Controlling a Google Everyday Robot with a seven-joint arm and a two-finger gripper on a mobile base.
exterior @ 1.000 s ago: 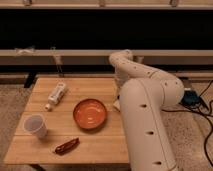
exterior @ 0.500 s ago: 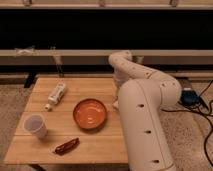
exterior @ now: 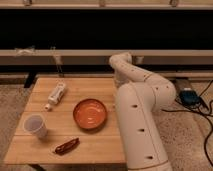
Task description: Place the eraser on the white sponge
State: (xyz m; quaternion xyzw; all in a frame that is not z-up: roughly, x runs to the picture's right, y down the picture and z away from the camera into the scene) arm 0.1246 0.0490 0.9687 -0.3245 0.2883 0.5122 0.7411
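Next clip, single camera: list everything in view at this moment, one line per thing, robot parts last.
table: one, light wood, left of the robot
bowl: one, orange, near the table's middle, upright
bottle: one, white tube shape, lying on the table's far left part
cup: one, white, upright near the table's left edge
wrapper: one, reddish-brown, oblong, near the table's front edge
box: one, dark with blue, on the floor to the right
cables: a few, black, on the floor at the far right
eraser, white sponge: none seen in this view
arm: one, white, at the table's right side, folded
jaws: not in view; the arm's end cannot be seen
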